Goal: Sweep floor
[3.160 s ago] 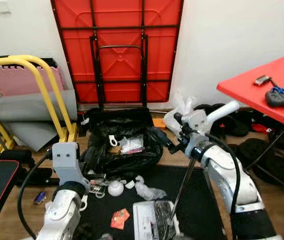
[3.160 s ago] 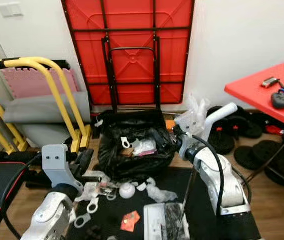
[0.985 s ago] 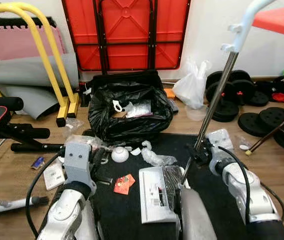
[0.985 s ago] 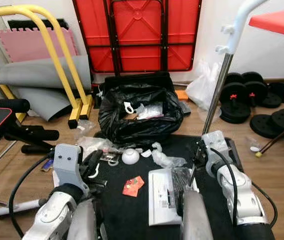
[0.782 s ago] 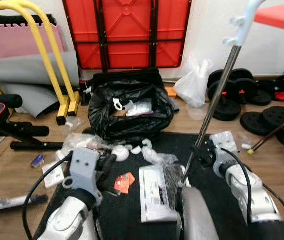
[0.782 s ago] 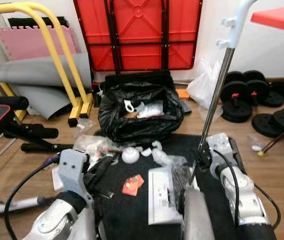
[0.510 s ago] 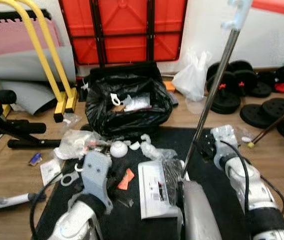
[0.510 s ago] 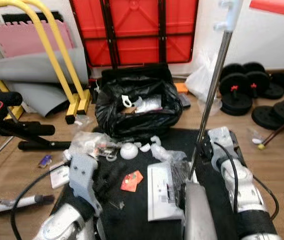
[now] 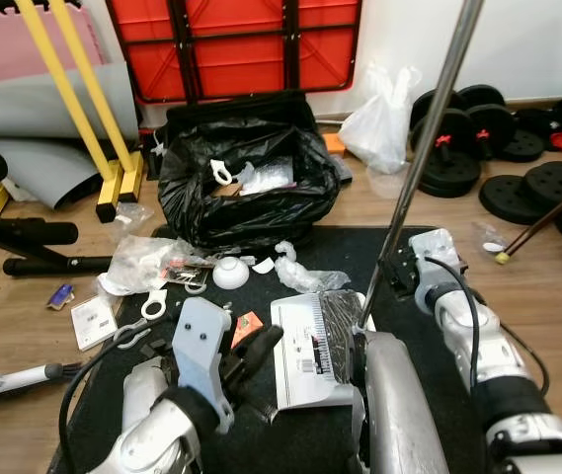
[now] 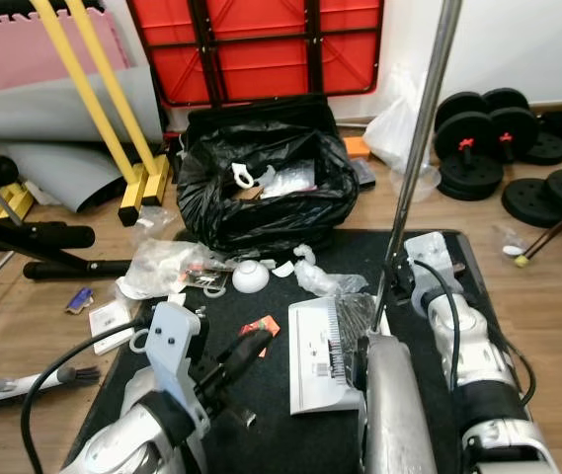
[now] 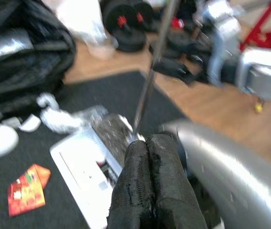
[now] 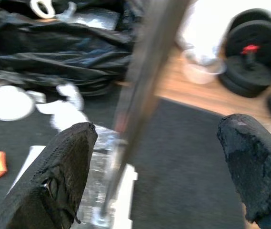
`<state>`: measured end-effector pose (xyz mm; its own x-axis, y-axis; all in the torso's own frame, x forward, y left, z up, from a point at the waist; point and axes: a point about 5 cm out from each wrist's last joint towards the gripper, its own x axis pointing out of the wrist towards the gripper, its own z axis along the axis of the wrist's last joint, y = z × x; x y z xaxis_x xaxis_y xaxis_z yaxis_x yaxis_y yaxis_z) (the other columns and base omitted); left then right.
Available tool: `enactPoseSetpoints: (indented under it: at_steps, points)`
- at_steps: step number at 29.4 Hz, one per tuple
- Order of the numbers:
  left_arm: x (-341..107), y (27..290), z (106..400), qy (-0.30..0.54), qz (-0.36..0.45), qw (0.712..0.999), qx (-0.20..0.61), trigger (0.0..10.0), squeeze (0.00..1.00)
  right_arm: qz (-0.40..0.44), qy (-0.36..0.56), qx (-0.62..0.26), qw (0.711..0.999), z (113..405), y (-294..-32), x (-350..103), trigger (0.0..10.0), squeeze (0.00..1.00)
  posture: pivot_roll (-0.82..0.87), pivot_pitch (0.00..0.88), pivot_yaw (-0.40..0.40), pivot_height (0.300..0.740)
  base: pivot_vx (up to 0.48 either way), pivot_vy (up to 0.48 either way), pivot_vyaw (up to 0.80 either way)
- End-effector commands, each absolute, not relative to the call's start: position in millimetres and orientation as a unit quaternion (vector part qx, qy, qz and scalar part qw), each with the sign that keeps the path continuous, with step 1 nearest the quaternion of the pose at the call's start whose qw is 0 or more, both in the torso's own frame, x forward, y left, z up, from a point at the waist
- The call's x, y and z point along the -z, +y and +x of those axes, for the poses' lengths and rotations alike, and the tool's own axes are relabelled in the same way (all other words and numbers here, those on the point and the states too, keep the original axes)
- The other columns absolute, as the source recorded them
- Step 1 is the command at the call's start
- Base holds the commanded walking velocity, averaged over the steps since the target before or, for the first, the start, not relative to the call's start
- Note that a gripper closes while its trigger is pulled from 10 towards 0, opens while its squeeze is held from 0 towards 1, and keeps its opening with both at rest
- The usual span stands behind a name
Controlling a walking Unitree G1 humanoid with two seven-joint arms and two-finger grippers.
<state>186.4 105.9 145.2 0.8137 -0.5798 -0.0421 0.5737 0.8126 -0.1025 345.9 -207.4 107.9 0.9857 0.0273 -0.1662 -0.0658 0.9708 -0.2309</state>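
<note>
Left claw [image 11: 150, 183]: left wrist view shows fingers pressed together, gripping nothing, poised over black mat [image 9: 439, 395] beside white dustpan [image 9: 305, 351]. Right claw [image 12: 161, 167]: right wrist view shows fingers spread wide, metal dustpan pole [image 12: 145, 71] running between them, untouched by either; head views put this claw at pole's lower end. Black rubbish bag [image 9: 246, 183] behind dustpan; white ball [image 9: 228, 273], plastic scraps between bag and dustpan; orange wrapper left of dustpan. Wooden floor [image 9: 24, 326]; weight plates [image 9: 458, 123] right of bag.
</note>
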Motion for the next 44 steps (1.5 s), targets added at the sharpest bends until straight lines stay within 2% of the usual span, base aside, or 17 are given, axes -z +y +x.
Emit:
enactPoseSetpoints:
  at_steps: [1,18,19,22,23,40,44]
  points:
    - [-148,92,167,0.034,-0.044,0.867,0.495,10.0,0.00,-0.116,0.069,-0.038,0.990,350,-199,-110,10.0,0.00,-0.02,0.175,0.010,0.335,0.000,0.000,0.00]
    - [-150,90,162,0.050,-0.052,0.861,0.504,10.0,0.00,-0.093,-0.014,-0.014,0.995,366,-194,-143,10.0,0.00,-0.02,0.177,0.003,0.335,0.000,0.000,0.00]
    - [-150,90,162,0.049,-0.052,0.861,0.503,10.0,0.00,-0.088,-0.023,-0.014,0.996,367,-194,-146,4.6,0.00,-0.02,0.176,0.001,0.335,0.000,0.000,0.00]
    - [-150,89,163,0.049,-0.051,0.862,0.503,10.0,0.00,-0.085,-0.028,-0.015,0.996,368,-194,-148,4.6,0.00,-0.02,0.176,0.001,0.335,0.000,0.000,0.00]
    - [-150,89,163,0.048,-0.051,0.862,0.502,10.0,0.00,-0.082,-0.032,-0.014,0.996,369,-194,-150,0.0,0.00,-0.02,0.172,-0.003,0.335,0.000,0.000,0.00]
    - [-150,89,165,0.048,-0.051,0.862,0.502,10.0,0.00,-0.082,-0.037,-0.009,0.996,368,-195,-148,0.0,0.00,-0.03,0.162,-0.010,0.335,0.000,0.000,0.00]
    - [-150,89,166,0.048,-0.051,0.861,0.503,10.0,0.00,-0.048,-0.036,-0.006,0.998,368,-198,-146,0.0,0.00,-0.04,0.157,-0.010,0.335,0.000,0.000,0.00]
